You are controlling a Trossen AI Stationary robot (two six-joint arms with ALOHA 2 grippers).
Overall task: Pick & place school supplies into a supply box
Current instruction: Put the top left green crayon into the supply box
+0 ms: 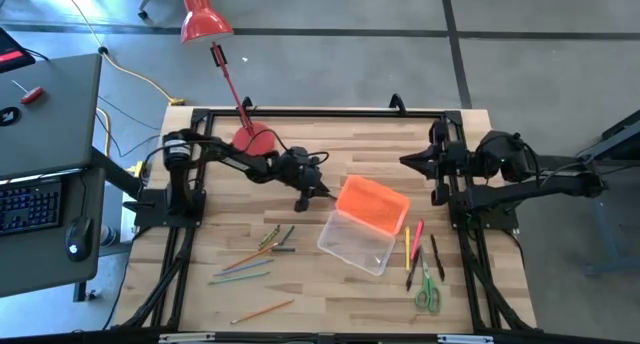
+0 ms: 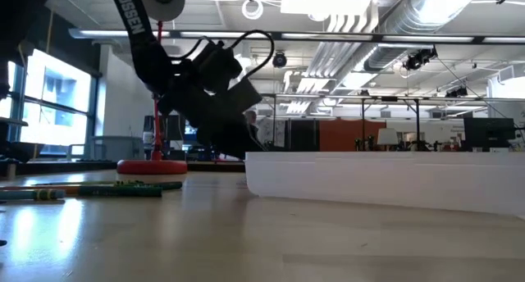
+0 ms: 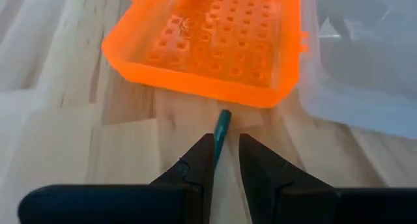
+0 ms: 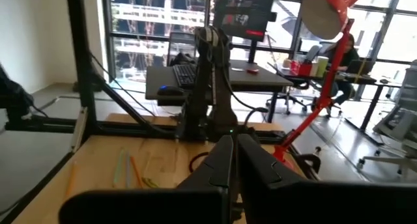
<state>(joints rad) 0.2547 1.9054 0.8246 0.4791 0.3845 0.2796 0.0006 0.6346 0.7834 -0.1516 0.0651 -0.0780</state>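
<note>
Just short of the orange lid's [image 3: 215,42] edge, left fingers [image 3: 195,168] pinch a green pencil [image 3: 221,129].

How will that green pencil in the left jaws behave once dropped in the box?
The green pencil looks thin and stiff, pinched near one end, so it may pivot in the left gripper. Probably light and round, it could roll inside the clear box.

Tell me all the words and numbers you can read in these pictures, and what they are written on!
"ROSSEN", white letters on the left arm in the low view; the start of the word is cut off.
The screen in the room behind the table shows something, too blurred to read.
The pencils, the orange lid and the clear box show no readable writing.
</note>
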